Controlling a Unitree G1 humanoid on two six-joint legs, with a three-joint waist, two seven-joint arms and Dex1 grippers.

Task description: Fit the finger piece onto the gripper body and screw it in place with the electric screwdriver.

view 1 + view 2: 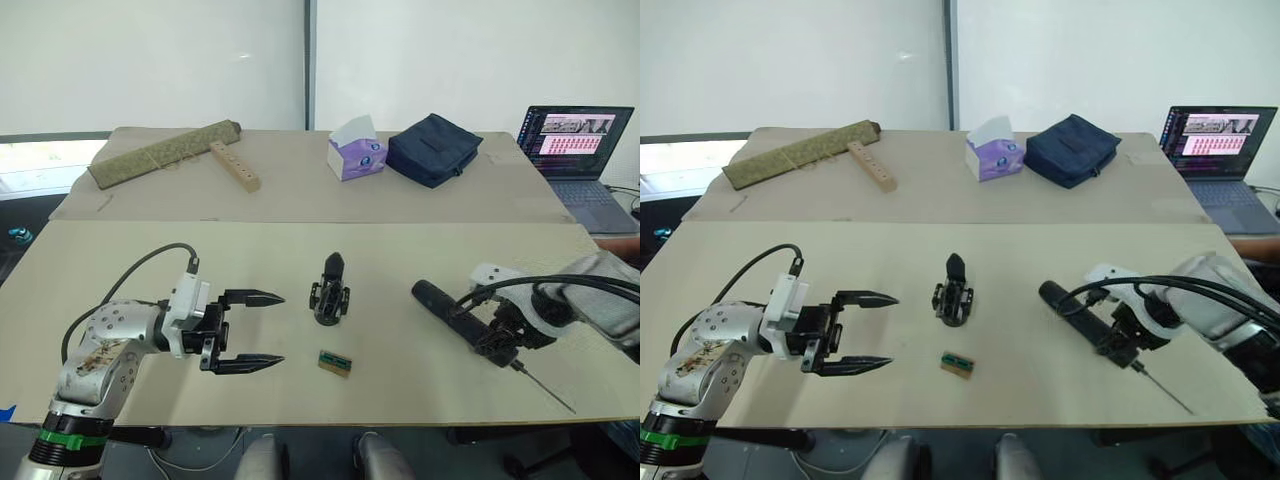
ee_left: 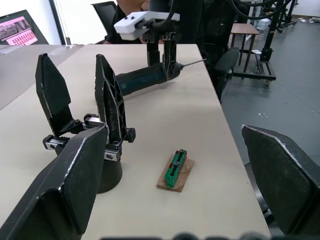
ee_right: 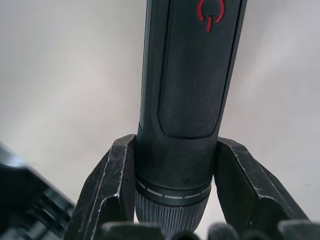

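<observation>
Right pincer (image 1: 497,338) clamped on screwdriver (image 1: 450,312), held just above tabletop (image 1: 400,260) at 3 o'clock of gripper body (image 1: 329,291). Left pincer (image 1: 247,330) spread wide, empty, at 9 o'clock of body; green block (image 1: 335,362) at 6 o'clock.

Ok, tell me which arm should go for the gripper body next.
Left. The left gripper is open, empty and beside the gripper body. The right gripper is shut on the electric screwdriver, which is lifted off the table.
</observation>
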